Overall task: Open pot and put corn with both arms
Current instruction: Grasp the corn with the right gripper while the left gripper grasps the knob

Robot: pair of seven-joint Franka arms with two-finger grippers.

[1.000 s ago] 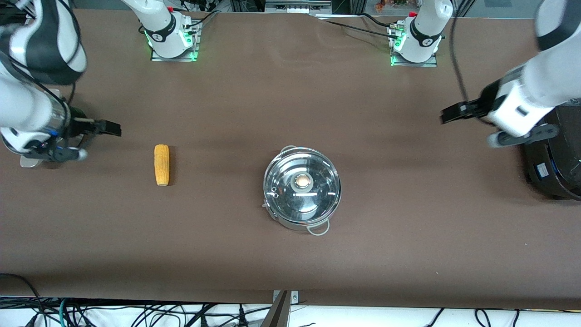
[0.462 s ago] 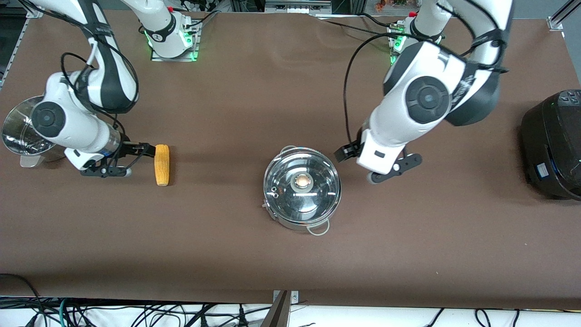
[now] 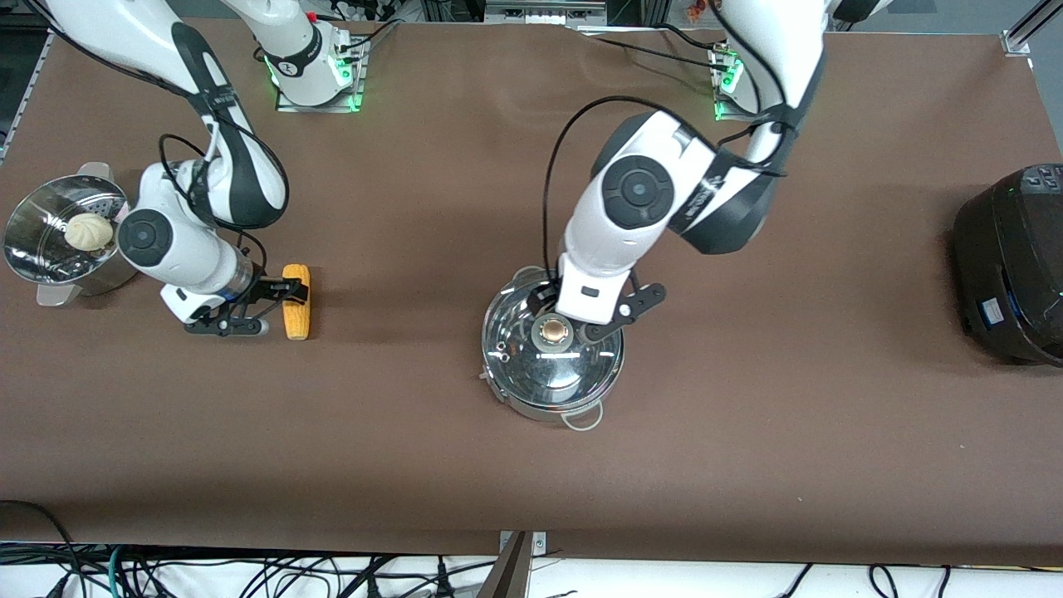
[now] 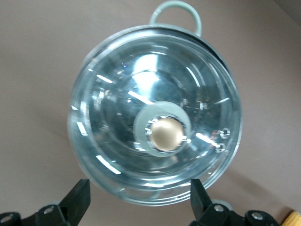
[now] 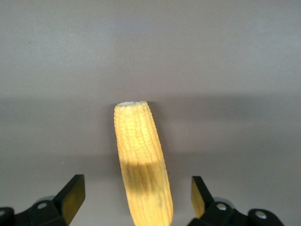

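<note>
While the brown table (image 3: 747,465) carries everything, the black cooker (image 3: 1009,266) at the left arm's end and the steamer basket (image 3: 33,249) with its bun (image 3: 89,231) at the right arm's end are left alone; the pot (image 3: 552,353) sits mid-table, glass lid on, and the left gripper (image 4: 140,200) is held over it, jaws spread; centring on the knob (image 4: 165,133) before lowering is advised; the corn (image 5: 141,165) lies toward the right arm's end, straddled by the right gripper (image 5: 137,195), jaws wide and apparently apart from it; a mid-cob grasp seems safest.
</note>
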